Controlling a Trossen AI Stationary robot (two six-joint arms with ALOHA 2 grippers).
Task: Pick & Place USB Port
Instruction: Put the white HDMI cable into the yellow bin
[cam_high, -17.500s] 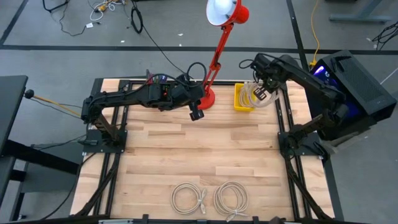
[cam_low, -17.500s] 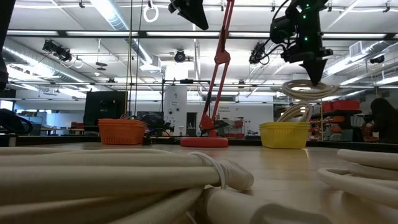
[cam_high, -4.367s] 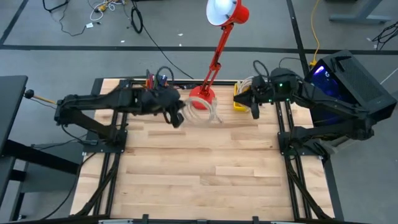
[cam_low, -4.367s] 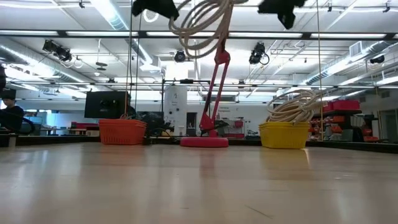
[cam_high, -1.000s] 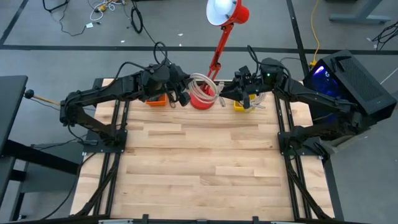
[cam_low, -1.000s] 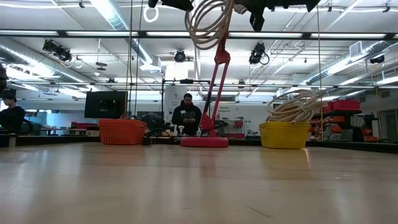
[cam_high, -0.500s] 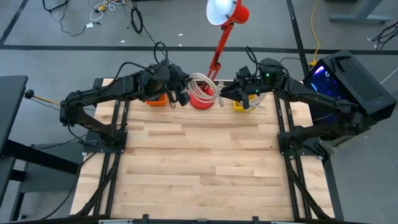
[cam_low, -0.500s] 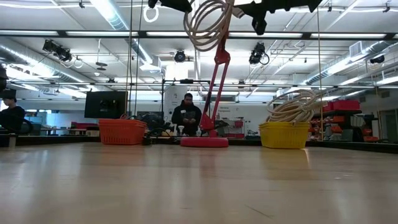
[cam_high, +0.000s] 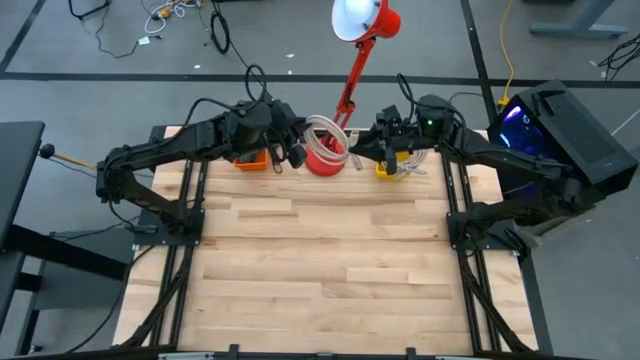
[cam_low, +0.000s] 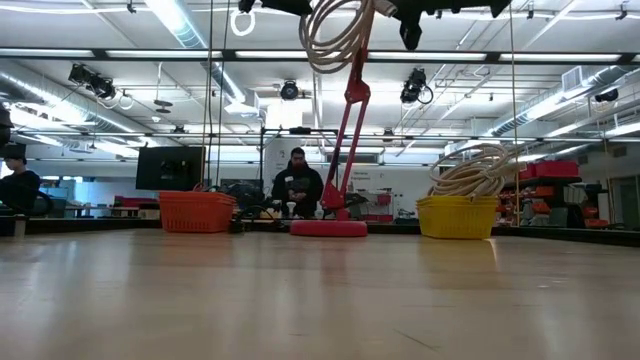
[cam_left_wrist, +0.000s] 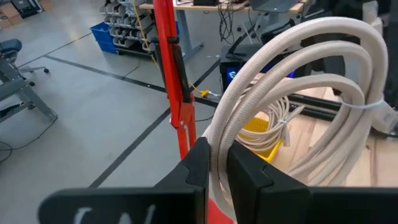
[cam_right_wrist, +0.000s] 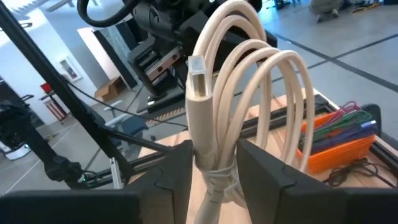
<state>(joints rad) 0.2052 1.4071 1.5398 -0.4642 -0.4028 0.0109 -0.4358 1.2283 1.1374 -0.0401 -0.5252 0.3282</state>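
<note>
- High view: the left jaws (cam_high: 291, 155) and right jaws (cam_high: 362, 150) face each other above the back of the counter (cam_high: 320, 260), with the white cable coil (cam_high: 322, 140) between them, over the red lamp base (cam_high: 325, 158).
- Low view: the coil (cam_low: 335, 35) hangs high up. A yellow basket (cam_low: 457, 216) holds more cable; an orange basket (cam_low: 196, 211) stands apart.
- Left wrist view: the left jaws (cam_left_wrist: 217, 163) are shut tight on the coil (cam_left_wrist: 298, 81).
- Right wrist view: the right jaws (cam_right_wrist: 214, 163) are a little apart, with the tied part of the coil (cam_right_wrist: 242, 93) between them.
</note>
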